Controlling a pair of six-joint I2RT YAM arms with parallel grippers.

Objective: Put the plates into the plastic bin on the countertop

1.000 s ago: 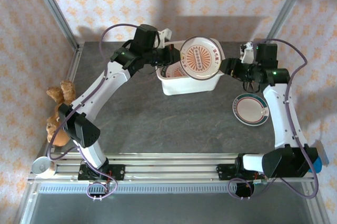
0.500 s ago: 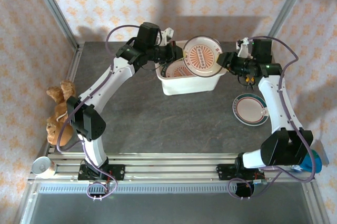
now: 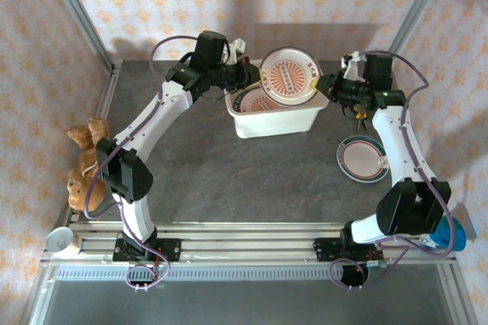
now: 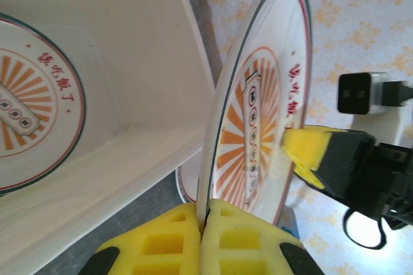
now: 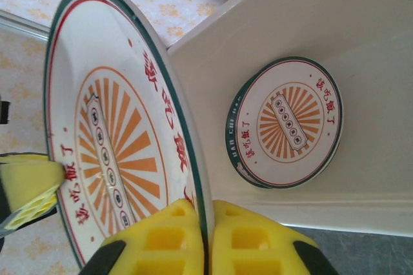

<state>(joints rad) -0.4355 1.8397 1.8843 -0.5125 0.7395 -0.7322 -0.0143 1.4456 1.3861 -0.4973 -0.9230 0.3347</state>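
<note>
Left gripper [image 4: 201, 218] and right gripper [image 5: 206, 222] both clamp opposite rims of one sunburst plate [image 3: 288, 77] above the plastic bin [image 3: 276, 125]; unsynchronised release could twist or drop it.

Glossy glazed plate [image 3: 288, 85], smooth plastic bin [image 3: 274, 121], matt mottled countertop [image 3: 229, 172].

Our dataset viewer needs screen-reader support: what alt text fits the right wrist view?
The right gripper clamps the rim of an orange-sunburst plate, held on edge by the white plastic bin, where matching plates lie stacked.
</note>
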